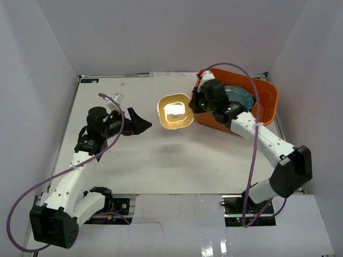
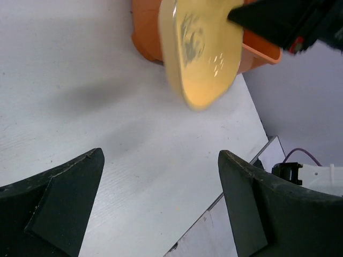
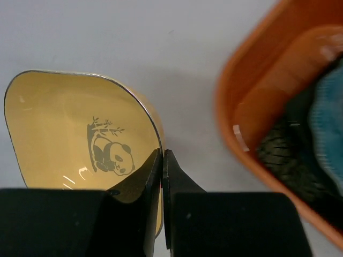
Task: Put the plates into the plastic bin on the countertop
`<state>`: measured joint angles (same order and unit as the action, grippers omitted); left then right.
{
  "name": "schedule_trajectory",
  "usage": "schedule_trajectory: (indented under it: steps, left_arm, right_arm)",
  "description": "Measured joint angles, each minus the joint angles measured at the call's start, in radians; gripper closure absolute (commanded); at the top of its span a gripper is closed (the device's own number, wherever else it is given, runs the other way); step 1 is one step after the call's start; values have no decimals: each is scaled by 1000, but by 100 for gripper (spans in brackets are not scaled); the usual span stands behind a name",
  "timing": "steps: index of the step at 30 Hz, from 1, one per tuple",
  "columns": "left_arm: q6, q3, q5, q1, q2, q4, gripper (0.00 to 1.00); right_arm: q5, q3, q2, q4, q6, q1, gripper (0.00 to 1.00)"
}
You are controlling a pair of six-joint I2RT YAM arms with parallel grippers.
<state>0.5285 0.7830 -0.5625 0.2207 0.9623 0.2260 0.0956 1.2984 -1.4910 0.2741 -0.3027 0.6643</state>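
Barely pinched: yellow plate (image 1: 174,111) beside the bin (image 1: 268,104)

The left jaws stand wide apart and empty above the surface (image 1: 161,160). To their right, the yellow plate hangs tilted, its rim clamped in the closed right jaws, just short of the bin. So thin a grip could let it slip or strike the bin's near wall. The right arm (image 1: 268,142) hides most of the bin's contents.

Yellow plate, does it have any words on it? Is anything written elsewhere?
No words or numbers can be read anywhere.
On the yellow plate: only a panda drawing with bamboo, no writing.
The small dark label at the far left corner of the countertop: too small to read.
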Motion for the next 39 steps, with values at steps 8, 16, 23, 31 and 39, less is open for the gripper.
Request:
schedule_trajectory:
  steps: [8,16,23,31,39]
  left_arm:
    - [-74,-14,-66,71,-57,-36,2]
    - [-138,-24,-95,145,-39,-18,2]
    - [-174,-24,-101,151,-53,-8,2]
    - [-195,-28,-63,154,-108,-14,2]
    - [-185,-27,-37,154,-79,-16,2]
  right_arm:
    - [90,-1,166,-24,0,-479,92]
    - [76,-45,41,-43,-12,-686,92]
    - [50,-72,-36,-38,-42,-740,61]
    - [-3,-87,-19,-40,-66,-748,26]
    - [-138,-122,255,-68,-82,-754,5]
